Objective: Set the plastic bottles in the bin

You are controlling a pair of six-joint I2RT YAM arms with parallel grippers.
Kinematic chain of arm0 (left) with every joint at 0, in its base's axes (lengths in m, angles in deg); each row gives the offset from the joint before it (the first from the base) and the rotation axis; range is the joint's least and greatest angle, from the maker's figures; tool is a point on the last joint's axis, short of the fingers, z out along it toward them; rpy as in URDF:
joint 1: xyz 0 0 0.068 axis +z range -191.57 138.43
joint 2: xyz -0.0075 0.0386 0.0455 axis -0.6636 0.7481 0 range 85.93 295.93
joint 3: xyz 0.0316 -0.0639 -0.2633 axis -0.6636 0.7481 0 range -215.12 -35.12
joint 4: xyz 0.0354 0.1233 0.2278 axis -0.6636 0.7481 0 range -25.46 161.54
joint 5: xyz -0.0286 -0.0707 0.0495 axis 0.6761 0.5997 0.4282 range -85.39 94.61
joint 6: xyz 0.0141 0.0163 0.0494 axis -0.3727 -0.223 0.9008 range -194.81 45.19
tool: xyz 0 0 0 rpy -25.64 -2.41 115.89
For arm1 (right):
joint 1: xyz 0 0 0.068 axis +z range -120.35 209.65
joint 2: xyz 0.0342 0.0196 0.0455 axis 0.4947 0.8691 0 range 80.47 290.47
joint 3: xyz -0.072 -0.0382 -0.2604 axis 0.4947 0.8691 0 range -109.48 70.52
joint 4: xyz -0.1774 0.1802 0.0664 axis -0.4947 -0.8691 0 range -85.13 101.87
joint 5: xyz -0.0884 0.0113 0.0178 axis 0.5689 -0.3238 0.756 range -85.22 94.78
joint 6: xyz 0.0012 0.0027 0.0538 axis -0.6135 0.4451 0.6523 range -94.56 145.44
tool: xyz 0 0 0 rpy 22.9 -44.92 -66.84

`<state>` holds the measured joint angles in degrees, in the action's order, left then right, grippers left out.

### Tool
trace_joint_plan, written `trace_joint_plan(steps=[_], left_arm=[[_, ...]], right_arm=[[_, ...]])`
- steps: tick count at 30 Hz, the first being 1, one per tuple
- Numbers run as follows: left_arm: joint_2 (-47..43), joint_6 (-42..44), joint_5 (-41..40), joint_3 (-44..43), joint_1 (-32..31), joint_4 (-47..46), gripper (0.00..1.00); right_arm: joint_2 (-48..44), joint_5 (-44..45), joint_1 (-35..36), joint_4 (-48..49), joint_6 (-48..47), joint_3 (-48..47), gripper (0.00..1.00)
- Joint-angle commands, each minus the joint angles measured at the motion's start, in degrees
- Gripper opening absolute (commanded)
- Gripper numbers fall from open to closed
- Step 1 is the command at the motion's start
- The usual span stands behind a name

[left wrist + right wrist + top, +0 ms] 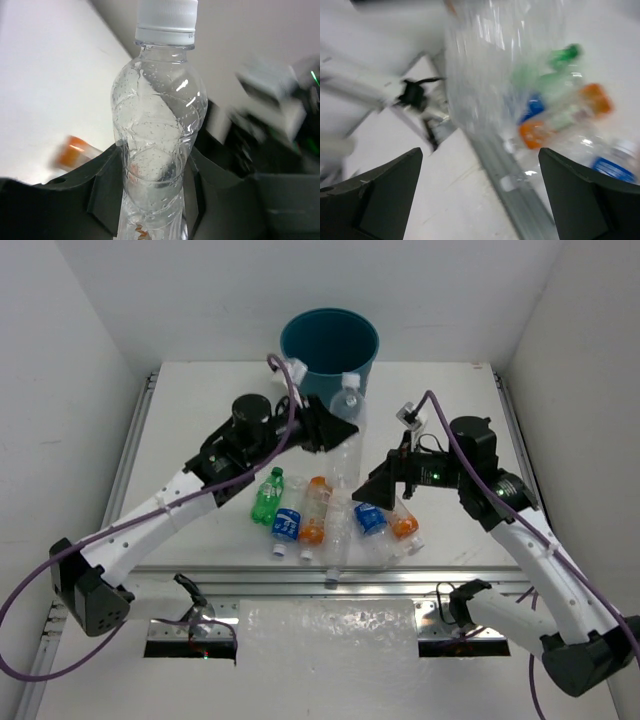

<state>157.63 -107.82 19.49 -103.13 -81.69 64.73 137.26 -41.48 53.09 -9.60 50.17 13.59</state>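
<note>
One clear bottle point(160, 110) in left claw point(155, 175), right claw point(480, 170) spread

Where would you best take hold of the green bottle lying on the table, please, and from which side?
Around its middle, I would say, coming straight down from above with the jaws across its width. The green bottle lies flat at the row's left end, table bare on its left, a blue-labelled bottle close on its right.
</note>
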Motion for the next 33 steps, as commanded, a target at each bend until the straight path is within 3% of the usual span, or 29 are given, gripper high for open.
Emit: trace_joint_plan(steps=[1,2,5,13,16,18,19,20,23,28,31,33], left_arm=[[2.0,1.0,-23.1,-10.0,4.1,9.6,0.00],[3.8,1.1,-24.4,-11.9,5.6,10.4,0.00],[9.4,1.5,-27.5,-19.9,11.7,9.9,0.00],[34.3,11.6,-34.8,-49.9,14.5,4.4,0.01],[43.7,15.8,-37.4,-59.7,14.9,3.2,0.13],[47.3,17.6,-38.3,-64.4,15.1,2.5,0.32],[49.6,18.4,-37.6,-64.9,15.2,0.6,0.43],[50.3,19.2,-36.9,-65.0,15.2,-2.0,0.71],[52.3,19.6,-34.7,-66.3,15.2,-4.4,1.00],[52.9,19.0,-30.4,-68.2,15.2,-1.5,1.00],[49.2,19.0,-32.9,-65.1,15.2,-0.5,1.00],[45.7,18.6,-34.6,-65.0,15.2,5.9,1.00]], right_arm=[[-3.7,21.9,-0.1,-7.6,-2.7,-2.6,0.99],[-5.1,33.1,-0.1,-10.7,-2.5,-2.6,0.99],[-7.3,41.9,-0.1,-13.1,-2.4,-1.9,0.99],[-8.8,40.3,-0.1,-15.0,-4.2,0.9,0.99],[-9.8,40.0,-0.1,-15.4,-3.7,2.9,0.99],[-9.9,40.3,-0.1,-16.7,-4.3,3.4,0.99],[-9.9,40.3,-0.1,-17.0,-4.4,3.5,0.99],[-9.9,39.9,-0.1,-17.4,-4.8,3.6,0.99],[-9.6,39.9,0.0,-17.0,-5.2,4.5,0.99],[-4.8,42.0,0.0,-15.4,-5.8,7.2,0.99],[-2.1,43.7,0.0,-13.3,-5.4,9.0,0.99],[-0.6,46.3,-0.1,-12.5,-6.0,9.5,0.97]])
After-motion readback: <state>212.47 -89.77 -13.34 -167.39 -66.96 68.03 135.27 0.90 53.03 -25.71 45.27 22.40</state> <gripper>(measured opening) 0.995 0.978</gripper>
